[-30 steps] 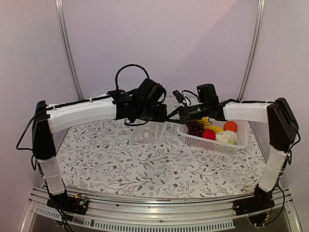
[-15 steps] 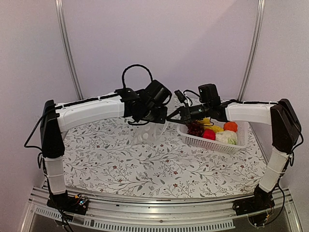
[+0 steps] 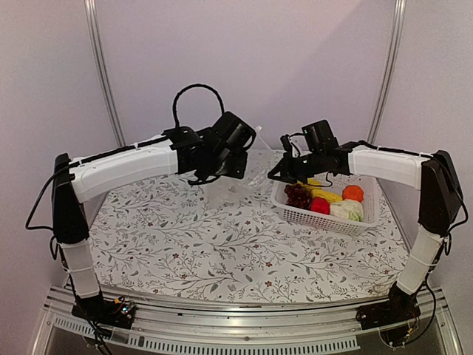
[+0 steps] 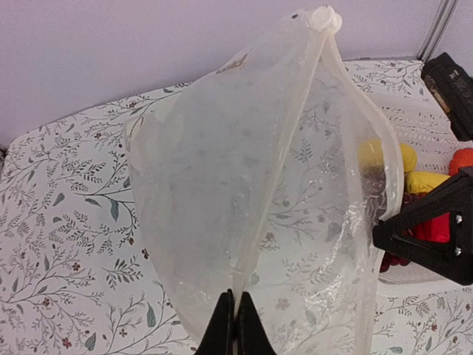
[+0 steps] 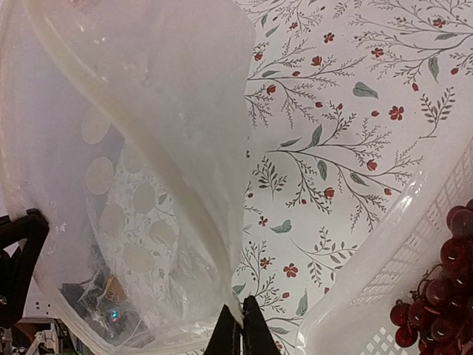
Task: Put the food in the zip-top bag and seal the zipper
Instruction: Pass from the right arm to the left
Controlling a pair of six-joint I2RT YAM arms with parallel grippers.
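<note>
The zip-top bag [image 3: 235, 186] hangs left of basket [image 3: 319, 218] holding food [image 3: 334, 201].

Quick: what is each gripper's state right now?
Left gripper: closed on the clear crinkly plastic zip-top bag.
Right gripper: closed on the same bag's edge.

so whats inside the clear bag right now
Nothing: the bag looks empty, flowered cloth showing through. The food sits in the basket. The bag's lower end is unclear.

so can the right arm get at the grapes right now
Probably not yet: the right gripper is shut on the rim of the zip-top bag. The grape bunch lies uncovered in the basket just beside it, so releasing would free the way.
</note>
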